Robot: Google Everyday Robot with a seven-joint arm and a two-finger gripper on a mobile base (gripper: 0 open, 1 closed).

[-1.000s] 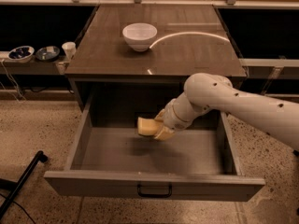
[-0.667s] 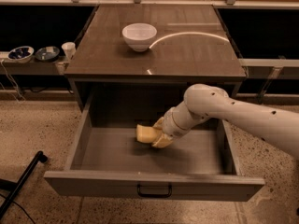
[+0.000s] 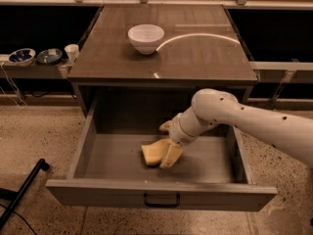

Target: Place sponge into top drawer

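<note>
The pincer [image 3: 165, 151] is open beside the sponge [image 3: 151, 152], low inside the open top drawer [image 3: 98, 194]. Placement looks nearly done; the next move calls for lifting clear.

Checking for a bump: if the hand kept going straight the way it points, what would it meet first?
The floor of the top drawer, right under the hand beside the sponge inside it; gap unclear.

sponge [image 3: 152, 153] in top drawer [image 3: 98, 193], pincer [image 3: 167, 145] beside it
</note>
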